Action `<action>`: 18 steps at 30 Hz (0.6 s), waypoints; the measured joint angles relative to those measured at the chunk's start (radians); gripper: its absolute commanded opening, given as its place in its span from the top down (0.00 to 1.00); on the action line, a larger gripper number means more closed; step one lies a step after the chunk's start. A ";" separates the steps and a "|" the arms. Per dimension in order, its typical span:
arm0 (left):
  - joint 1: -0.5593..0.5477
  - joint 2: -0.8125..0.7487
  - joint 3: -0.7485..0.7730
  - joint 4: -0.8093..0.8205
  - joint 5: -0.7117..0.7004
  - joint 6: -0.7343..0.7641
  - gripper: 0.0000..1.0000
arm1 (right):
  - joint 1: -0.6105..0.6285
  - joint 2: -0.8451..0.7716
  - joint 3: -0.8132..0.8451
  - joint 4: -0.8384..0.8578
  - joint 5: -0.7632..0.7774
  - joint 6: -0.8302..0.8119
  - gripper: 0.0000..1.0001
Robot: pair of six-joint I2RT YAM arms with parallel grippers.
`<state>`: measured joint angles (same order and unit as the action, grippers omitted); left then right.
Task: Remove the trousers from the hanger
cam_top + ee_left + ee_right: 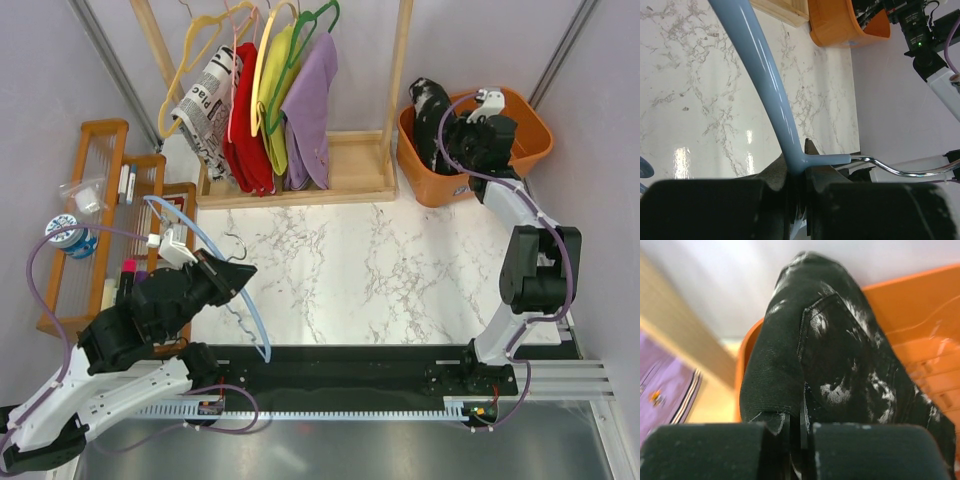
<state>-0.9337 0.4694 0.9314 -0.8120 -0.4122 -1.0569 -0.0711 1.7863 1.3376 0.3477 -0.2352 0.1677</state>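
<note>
1. We see the left arm lying low from the near-left corner, its forearm angled towards the middle of the marble surface (380,270).
2. The left claw (799,172) is pinching the light-blue hanger (246,305) where its arms meet the neck. One arm sweeps away across the surface, and the chrome hook (890,167) sticks out sideways.
3. The hanger is bare.
4. The right arm rises from its base, bends at the elbow and reaches far back to the orange basket (530,135).
5. The right claw (800,427) is pressed together on a fold of the trousers (830,350), which bunch up at the basket's left side, well apart from the hanger.
</note>
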 measured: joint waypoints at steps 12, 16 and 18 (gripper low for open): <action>0.000 -0.035 -0.035 0.012 0.029 -0.029 0.98 | 0.059 -0.016 0.074 -0.277 0.036 -0.009 0.52; 0.000 -0.037 -0.036 0.013 0.030 -0.035 0.98 | 0.059 -0.016 0.109 -0.372 0.067 -0.006 0.38; 0.000 -0.037 -0.036 0.014 0.030 -0.037 0.98 | 0.059 -0.016 0.132 -0.425 0.084 -0.003 0.30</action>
<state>-0.9337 0.4324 0.8955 -0.7982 -0.3824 -1.0943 -0.0124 1.7699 1.4693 -0.0776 -0.1513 0.1642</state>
